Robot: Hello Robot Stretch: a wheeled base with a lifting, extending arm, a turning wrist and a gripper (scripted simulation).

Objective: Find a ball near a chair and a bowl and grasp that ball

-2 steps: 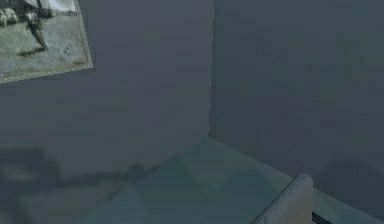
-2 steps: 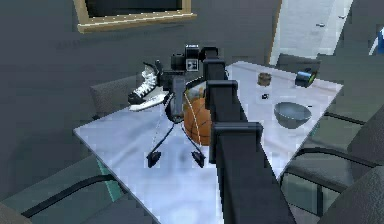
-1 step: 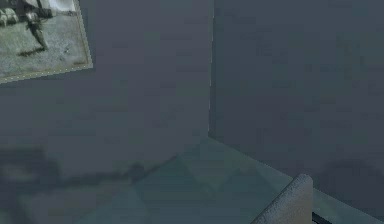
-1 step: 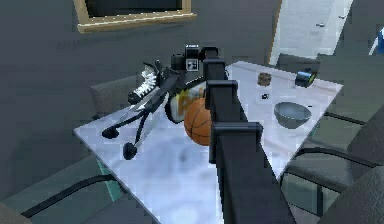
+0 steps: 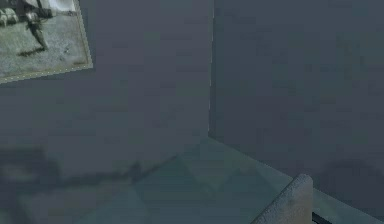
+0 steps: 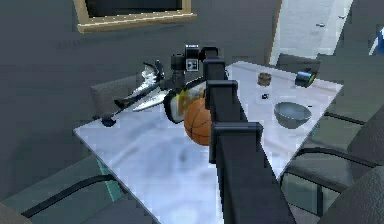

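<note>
The orange ball lies at about four o'clock from your gripper, tucked against the dark arm on the table, and you cannot tell if the fingers are apart or together.

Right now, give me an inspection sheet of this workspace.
Surface: pale marbled table.
Job's things: orange ball against the arm; grey bowl on the table to the ball's right; chair at the table's right side.
Clutter: silvery object, brown pot and dark item, all on the table.
Pincer: pincer at the ball's upper left; cannot tell whether it holds anything.
Cables: nothing seen.
Surroundings: framed picture on the wall beyond the table; wall picture ahead, beside a corner of grey walls.
</note>
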